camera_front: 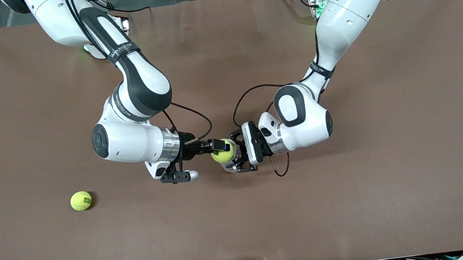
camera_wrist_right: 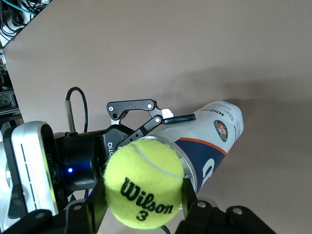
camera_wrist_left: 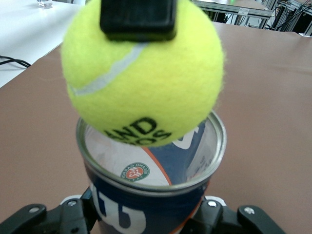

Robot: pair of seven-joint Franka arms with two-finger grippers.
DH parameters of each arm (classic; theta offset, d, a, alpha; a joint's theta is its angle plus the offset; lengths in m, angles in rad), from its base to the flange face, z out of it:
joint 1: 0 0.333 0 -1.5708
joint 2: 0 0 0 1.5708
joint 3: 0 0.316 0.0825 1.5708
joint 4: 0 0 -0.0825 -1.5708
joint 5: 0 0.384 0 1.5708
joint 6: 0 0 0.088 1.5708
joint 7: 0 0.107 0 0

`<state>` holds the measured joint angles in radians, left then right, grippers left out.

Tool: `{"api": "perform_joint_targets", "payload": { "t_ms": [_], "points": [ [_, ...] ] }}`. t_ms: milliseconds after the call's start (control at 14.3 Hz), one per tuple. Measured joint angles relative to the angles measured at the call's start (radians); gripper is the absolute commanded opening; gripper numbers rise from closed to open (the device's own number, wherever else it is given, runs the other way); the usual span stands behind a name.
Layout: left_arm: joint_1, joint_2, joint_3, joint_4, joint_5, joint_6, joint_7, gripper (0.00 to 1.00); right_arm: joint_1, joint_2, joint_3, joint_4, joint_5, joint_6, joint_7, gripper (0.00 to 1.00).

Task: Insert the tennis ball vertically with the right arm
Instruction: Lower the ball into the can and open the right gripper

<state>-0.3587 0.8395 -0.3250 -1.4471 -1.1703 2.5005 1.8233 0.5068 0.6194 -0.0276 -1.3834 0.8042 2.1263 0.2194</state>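
Holding a tennis ball between clamped jaws, our right gripper hung over the middle of the table, the ball at the open mouth of a can. Our left gripper clasped that can. A second ball lay toward the right arm's end.

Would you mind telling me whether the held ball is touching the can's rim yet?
Cannot tell. In the left wrist view the ball overlaps the can rim with no visible gap or contact; the right wrist view hides their meeting too.
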Motion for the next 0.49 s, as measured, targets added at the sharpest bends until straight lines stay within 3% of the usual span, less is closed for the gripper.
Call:
{"api": "perform_joint_targets", "payload": {
  "t_ms": [70, 488],
  "points": [
    [0.000, 0.000, 0.000, 0.000, 0.000, 0.000, 0.000, 0.72, 0.000, 0.000, -0.001, 0.001, -0.007, 0.000, 0.000, 0.99],
    [0.002, 0.000, 0.000, 0.000, -0.001, 0.000, 0.000, 0.72, 0.006, 0.000, -0.008, 0.010, -0.065, -0.021, 0.010, 1.00]
  ]
}}
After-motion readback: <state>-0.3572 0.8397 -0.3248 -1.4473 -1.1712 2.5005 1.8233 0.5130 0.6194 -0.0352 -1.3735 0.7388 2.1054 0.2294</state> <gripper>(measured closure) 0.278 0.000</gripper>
